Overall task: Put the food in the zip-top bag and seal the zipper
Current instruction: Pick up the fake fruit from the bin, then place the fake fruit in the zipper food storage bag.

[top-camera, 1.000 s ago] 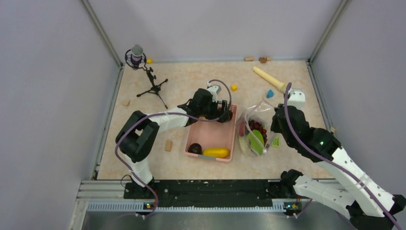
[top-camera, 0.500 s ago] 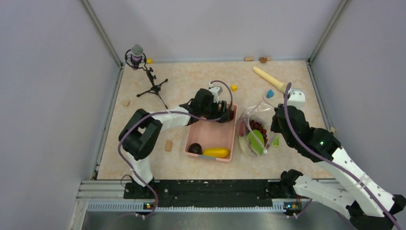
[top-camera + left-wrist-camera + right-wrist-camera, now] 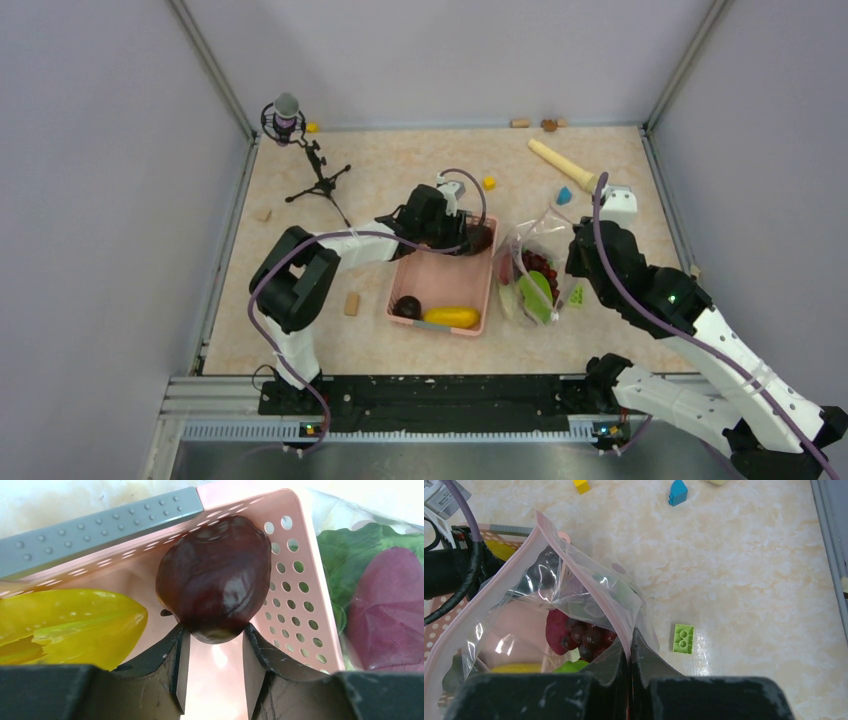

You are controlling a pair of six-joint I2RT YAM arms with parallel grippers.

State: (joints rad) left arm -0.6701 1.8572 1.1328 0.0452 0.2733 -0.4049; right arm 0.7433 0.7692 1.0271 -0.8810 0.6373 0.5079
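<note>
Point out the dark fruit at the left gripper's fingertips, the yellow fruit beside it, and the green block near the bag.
dark purple-brown fruit (image 3: 215, 575): left wrist view, centre of its glossy skin.
yellow fruit (image 3: 70, 615): left wrist view, on its upper ridge.
green block (image 3: 683, 638): right wrist view, on its studded top.

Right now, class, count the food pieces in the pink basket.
4: one dark piece in the far right corner, another dark piece near left, yellow fruit beside each; left arm may hide others.

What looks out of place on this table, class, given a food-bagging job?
Scattered non-food items: a yellow block, a blue block, a green block beside the zip-top bag, a rolling pin, and a microphone on a tripod.
</note>
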